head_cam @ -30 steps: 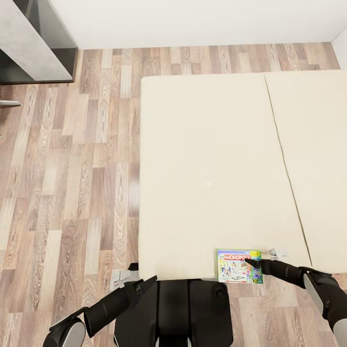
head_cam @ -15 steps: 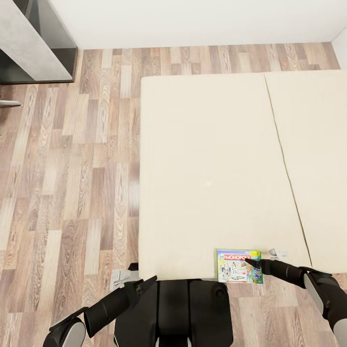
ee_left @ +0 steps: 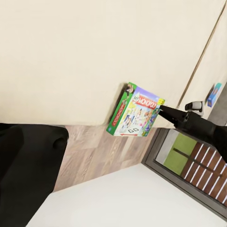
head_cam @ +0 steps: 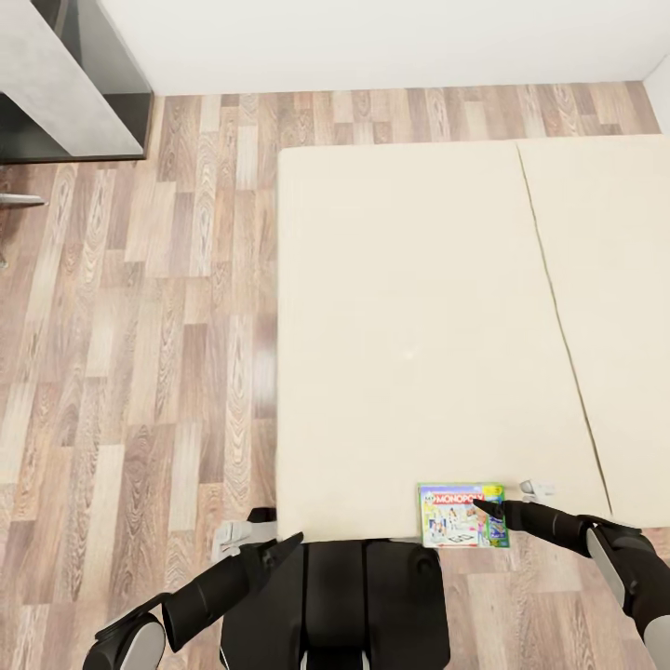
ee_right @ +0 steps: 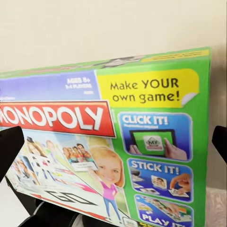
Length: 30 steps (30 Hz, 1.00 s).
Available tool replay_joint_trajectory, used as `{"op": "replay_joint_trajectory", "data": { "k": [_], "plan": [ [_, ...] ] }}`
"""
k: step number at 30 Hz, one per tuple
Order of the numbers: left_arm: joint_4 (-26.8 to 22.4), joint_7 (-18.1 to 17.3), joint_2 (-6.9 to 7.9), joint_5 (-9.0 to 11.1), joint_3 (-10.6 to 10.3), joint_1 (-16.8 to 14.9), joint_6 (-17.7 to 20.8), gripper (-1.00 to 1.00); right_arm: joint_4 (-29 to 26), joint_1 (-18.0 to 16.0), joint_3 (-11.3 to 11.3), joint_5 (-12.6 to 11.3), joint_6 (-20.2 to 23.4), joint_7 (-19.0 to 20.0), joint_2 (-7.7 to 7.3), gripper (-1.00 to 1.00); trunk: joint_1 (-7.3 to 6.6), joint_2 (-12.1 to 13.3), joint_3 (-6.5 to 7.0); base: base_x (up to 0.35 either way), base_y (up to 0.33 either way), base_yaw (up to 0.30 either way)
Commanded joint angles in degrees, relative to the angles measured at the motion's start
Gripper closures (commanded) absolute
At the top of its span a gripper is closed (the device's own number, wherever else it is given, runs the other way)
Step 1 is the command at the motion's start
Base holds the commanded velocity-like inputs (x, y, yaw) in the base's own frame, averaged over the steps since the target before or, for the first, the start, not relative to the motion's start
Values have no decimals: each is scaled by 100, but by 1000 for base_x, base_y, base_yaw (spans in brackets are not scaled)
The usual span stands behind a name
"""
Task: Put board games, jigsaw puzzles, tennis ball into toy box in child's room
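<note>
Left end effector (head_cam: 244, 535): hangs low beside the trunk, over the floor (head_cam: 140, 372); whether its fingers are apart or together cannot be told.
Bed (head_cam: 409, 307): beige mattress, bare apart from the one box at its near edge and a blue one past the seam.
Board game (head_cam: 462, 514): white-and-green box, part of it overhanging the mattress edge.
Right end effector (head_cam: 493, 510): clamped on the box's right end.
Step in hand: collecting the first game from the bed, by my reading.
Next move: lift clear, then carry it to the toy box.
Writing: "MONOPOLY", "Make YOUR own game!", "CLICK IT!", "STICK IT!", "PLAY IT".
</note>
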Motion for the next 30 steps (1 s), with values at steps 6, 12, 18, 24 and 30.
{"op": "replay_joint_trajectory", "data": {
  "k": [6,12,18,24,30],
  "plan": [
    [-2,1,-2,33,5,-2,40,-100,-2,0,-8,-49,57,9,-1,-100,3,-8,-5,0,227,0],
    [-3,1,-2,34,5,-2,40,-100,-3,0,-8,-49,58,9,-1,-100,3,-8,-5,0,240,0],
    [-3,1,-2,32,5,-2,40,-100,-3,0,-8,-49,58,9,-1,-100,3,-8,-5,0,123,0],
    [-3,1,-2,33,5,-2,40,-100,-4,0,-8,-49,58,9,-1,-100,3,-8,-5,0,47,0],
    [-3,1,-2,33,5,-2,40,-100,-4,0,-8,-49,58,9,1,-100,3,-8,-5,0,18,0]
  ]
}}
